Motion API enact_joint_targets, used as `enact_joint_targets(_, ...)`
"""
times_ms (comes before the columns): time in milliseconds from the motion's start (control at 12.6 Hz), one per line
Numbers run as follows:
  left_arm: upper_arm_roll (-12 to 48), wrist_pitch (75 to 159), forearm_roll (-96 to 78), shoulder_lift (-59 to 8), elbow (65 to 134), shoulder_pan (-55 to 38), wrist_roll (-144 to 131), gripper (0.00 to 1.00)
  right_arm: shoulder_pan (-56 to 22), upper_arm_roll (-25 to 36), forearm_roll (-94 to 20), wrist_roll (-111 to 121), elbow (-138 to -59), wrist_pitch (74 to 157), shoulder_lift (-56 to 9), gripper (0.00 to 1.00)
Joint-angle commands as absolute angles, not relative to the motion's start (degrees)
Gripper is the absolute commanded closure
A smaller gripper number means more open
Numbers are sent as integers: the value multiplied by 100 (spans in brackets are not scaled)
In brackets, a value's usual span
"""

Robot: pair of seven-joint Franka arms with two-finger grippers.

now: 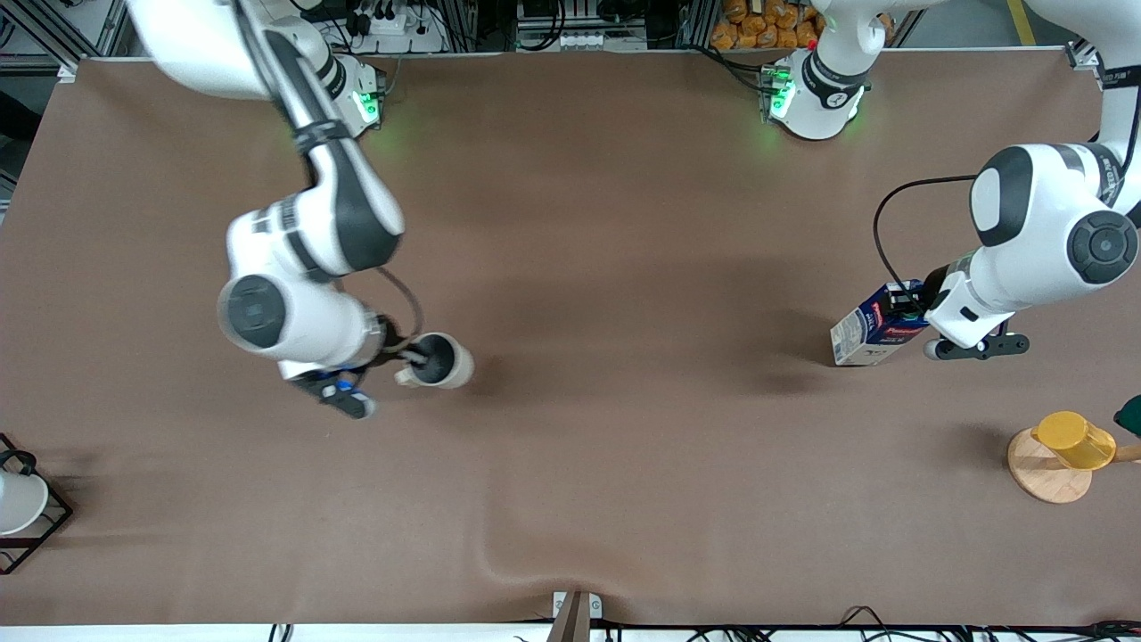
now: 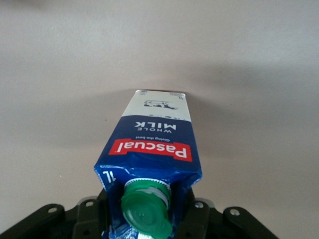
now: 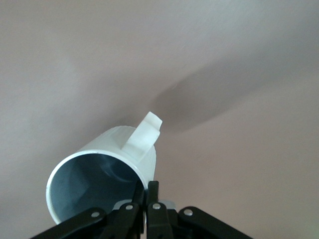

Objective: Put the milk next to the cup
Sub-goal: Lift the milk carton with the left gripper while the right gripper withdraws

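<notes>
The milk (image 1: 866, 332), a dark blue carton with a red band and white lower part, leans at the left arm's end of the table. My left gripper (image 1: 906, 308) is shut on its top. In the left wrist view the green cap (image 2: 147, 211) fills the space between the fingers of the left gripper (image 2: 149, 205), with the milk (image 2: 157, 142) stretching away from it. The cream cup (image 1: 443, 361) is toward the right arm's end, with the right gripper (image 1: 415, 357) shut on its rim. The right wrist view shows the right gripper (image 3: 148, 191) pinching the wall of the cup (image 3: 112, 149), one finger inside, near the handle (image 3: 144, 132).
A yellow cup (image 1: 1074, 439) sits on a wooden disc (image 1: 1045, 473) at the left arm's end, nearer the front camera than the milk. A white cup (image 1: 13, 501) sits in a black wire rack (image 1: 40, 528) at the right arm's end. The brown table cover has a wrinkle (image 1: 499, 562) near its front edge.
</notes>
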State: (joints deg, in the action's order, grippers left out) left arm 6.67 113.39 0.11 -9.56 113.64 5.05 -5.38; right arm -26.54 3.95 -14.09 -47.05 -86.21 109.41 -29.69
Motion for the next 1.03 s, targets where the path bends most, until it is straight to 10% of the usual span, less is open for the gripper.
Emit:
enact_joint_targets(0, 860, 10795, -141, -791, 10962, 510, -475, 45, -3214, 475, -1547, -5683, -8446, 11458, -3321, 100)
enact_joint_targets(875, 1696, 10230, -123, -800, 10248, 492, -825, 44, -4263, 483, -1503, -7400, -8077, 12577, -4183, 100)
enact_joint_targets(955, 1783, 10230, -123, -809, 10257, 492, -904, 44, -4237, 483, -1512, -7366, -8077, 12577, -4192, 73)
